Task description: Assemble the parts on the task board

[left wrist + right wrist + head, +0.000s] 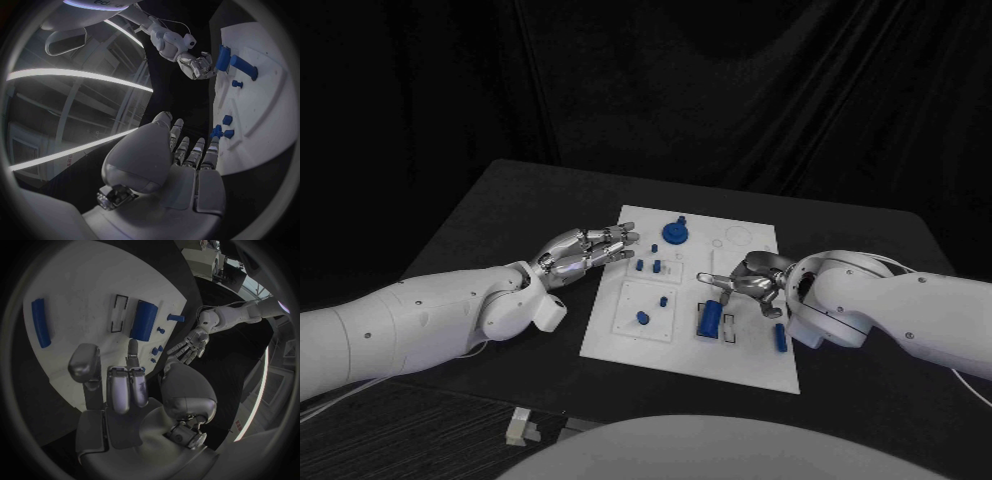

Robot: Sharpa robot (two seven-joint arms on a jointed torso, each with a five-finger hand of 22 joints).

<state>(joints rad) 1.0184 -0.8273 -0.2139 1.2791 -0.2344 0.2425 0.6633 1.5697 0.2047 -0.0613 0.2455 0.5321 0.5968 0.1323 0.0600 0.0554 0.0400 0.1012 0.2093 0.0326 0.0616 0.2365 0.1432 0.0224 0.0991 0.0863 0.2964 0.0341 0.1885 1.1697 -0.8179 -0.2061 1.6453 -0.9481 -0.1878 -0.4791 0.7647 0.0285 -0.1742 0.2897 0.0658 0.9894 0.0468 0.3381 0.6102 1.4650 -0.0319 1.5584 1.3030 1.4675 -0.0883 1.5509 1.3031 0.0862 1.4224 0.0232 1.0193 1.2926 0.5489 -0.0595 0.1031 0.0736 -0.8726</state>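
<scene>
1. The right hand (750,283) hangs over the task board's (747,350) right half, its fingers covering what lies beneath; whether it holds anything I cannot tell.
2. The black tabletop (502,215) carries the white board at its middle; dark curtain behind.
3. A long blue bar (710,318) lies lengthwise front to back beside an empty slot; a second bar (779,337) lies near the right edge.
4. The left hand (586,250) hovers at the board's left edge, fingers spread, holding nothing, beside small blue pegs (646,265).
</scene>
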